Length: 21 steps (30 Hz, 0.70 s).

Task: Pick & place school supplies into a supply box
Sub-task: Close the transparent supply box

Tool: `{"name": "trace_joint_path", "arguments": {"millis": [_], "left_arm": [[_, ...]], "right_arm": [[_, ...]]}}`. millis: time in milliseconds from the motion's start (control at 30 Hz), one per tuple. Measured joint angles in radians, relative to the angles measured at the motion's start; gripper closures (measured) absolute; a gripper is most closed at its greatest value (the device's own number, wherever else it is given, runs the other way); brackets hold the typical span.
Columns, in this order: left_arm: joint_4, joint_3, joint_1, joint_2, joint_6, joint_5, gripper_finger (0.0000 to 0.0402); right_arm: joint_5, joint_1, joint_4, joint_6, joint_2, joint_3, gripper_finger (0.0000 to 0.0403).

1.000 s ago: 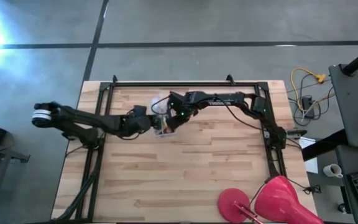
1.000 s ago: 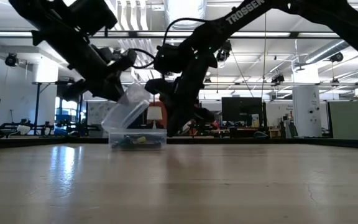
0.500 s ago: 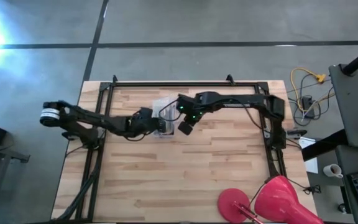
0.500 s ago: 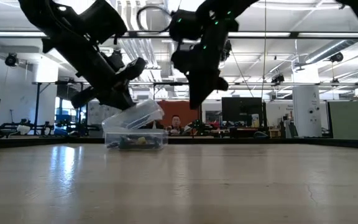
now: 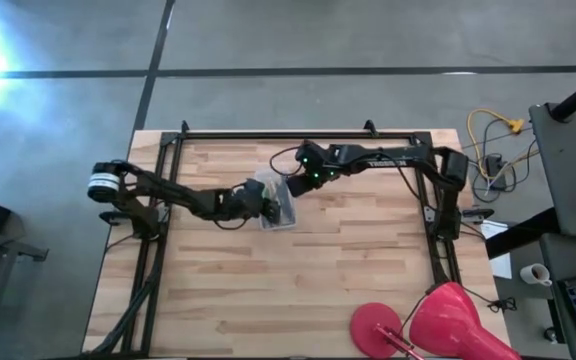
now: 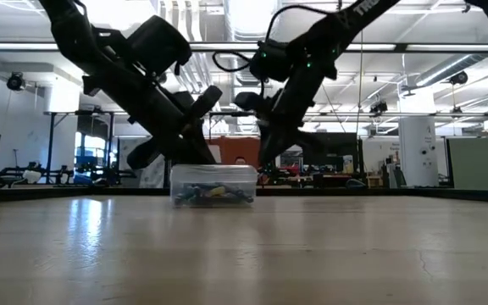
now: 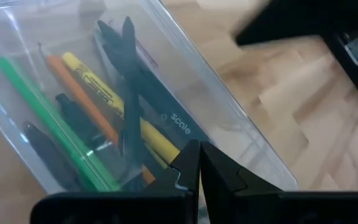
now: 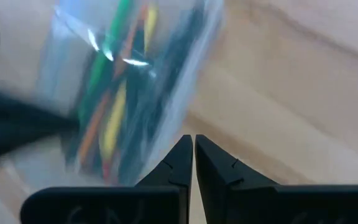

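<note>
The transparent supply box (image 5: 282,210) (image 6: 213,184) lies flat on the table with its lid down. Through the lid (image 7: 185,93) I see a green, an orange, a yellow and dark pens (image 7: 86,134) inside; I cannot make out the scissors. My left gripper (image 5: 266,204) (image 7: 199,163) is shut and sits on top of the box, reaching in from the table's left. My right gripper (image 5: 297,182) (image 8: 193,155) is shut and hangs just beyond the box's far right end, with the box (image 8: 126,93) below it. My left gripper bears with its shut fingertips (image 7: 188,163) on the box's clear lid (image 7: 166,134), slanting down from the table's left. The box rests flat on the table under it with the lid shut.
A red dome lamp (image 5: 438,320) stands at the table's near right corner. Yellow-tipped cables (image 5: 493,135) lie off the table's far right. A black frame (image 5: 268,133) runs along the far edge. Bare wood stretches toward the near side of the box.
The box's lid has swung from steeply tilted up to flat and shut, and the box has slid a little toward the table's right. My left gripper moved right and down with the lid. My right gripper rose away from the box, then drew back toward the far right.
</note>
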Motion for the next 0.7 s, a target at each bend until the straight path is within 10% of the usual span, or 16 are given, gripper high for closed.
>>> {"name": "trace_joint_path", "arguments": {"millis": [700], "left_arm": [[-0.091, 0.023, -0.007, -0.086, 0.063, 0.046, 0.0401]], "right_arm": [[-0.018, 0.013, -0.071, -0.035, 0.128, 0.107, 0.0390]]}}
